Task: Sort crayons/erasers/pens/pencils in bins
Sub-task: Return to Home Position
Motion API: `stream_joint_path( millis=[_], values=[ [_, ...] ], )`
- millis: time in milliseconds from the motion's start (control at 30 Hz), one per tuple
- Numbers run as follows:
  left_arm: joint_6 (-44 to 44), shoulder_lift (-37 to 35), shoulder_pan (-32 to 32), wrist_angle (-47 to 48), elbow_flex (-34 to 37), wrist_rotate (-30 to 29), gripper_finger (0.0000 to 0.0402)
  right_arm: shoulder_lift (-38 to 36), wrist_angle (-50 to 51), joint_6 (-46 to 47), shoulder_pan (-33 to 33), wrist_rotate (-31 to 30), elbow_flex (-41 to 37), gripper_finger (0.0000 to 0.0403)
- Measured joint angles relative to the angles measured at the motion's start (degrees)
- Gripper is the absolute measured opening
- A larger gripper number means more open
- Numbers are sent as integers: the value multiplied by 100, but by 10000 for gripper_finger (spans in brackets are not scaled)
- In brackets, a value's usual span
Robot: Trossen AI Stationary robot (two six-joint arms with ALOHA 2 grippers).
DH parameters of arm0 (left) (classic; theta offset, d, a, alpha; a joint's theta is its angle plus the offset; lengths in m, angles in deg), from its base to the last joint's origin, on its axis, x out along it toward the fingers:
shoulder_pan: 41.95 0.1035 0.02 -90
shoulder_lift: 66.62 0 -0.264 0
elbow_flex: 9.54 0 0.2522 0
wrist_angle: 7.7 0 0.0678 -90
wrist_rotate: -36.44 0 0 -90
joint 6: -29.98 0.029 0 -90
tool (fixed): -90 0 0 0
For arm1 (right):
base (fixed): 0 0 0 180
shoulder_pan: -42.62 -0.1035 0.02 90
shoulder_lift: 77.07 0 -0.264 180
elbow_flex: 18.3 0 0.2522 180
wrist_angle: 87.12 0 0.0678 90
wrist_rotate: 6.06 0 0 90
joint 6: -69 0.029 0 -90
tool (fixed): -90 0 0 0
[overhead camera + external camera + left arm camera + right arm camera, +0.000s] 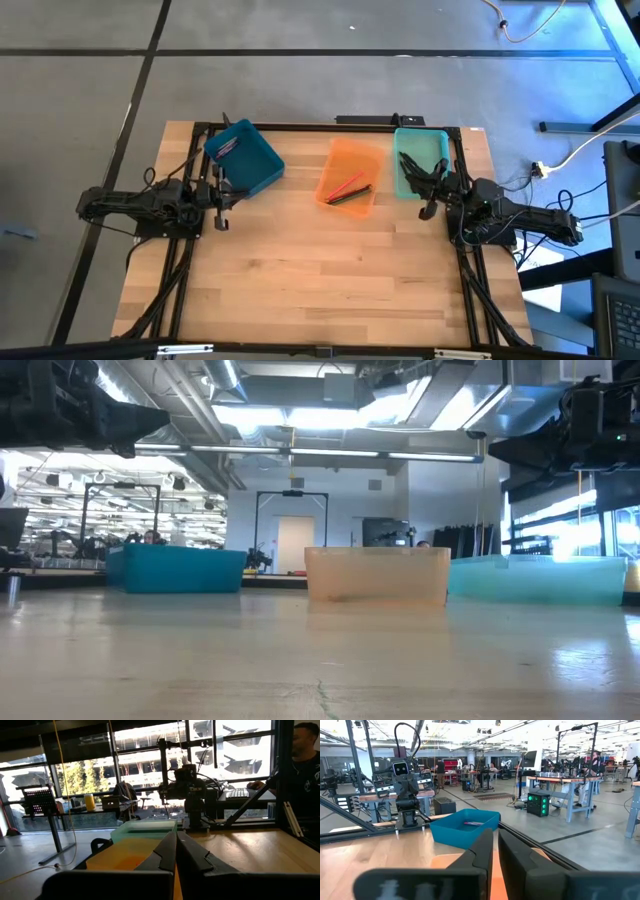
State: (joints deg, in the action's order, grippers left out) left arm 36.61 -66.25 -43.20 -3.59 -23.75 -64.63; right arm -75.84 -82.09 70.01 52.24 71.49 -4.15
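Hovering high at opposite edges of the counter [320,280], the left claw [224,200] and right claw [428,200] both hang pinched together and empty, while red and black sticks [347,190] lie slantwise in the orange bin [345,150] between them, nearer the right claw.

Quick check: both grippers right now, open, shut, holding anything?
Left gripper: closed, holding nothing.
Right gripper: closed, holding nothing.
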Motion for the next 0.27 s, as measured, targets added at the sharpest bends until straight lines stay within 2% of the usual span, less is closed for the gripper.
stream_joint_path(
  millis=[267],
  values=[
    [0,0,0,0,0,2,0,1,0,0,-1,0,0,34]
  ],
)
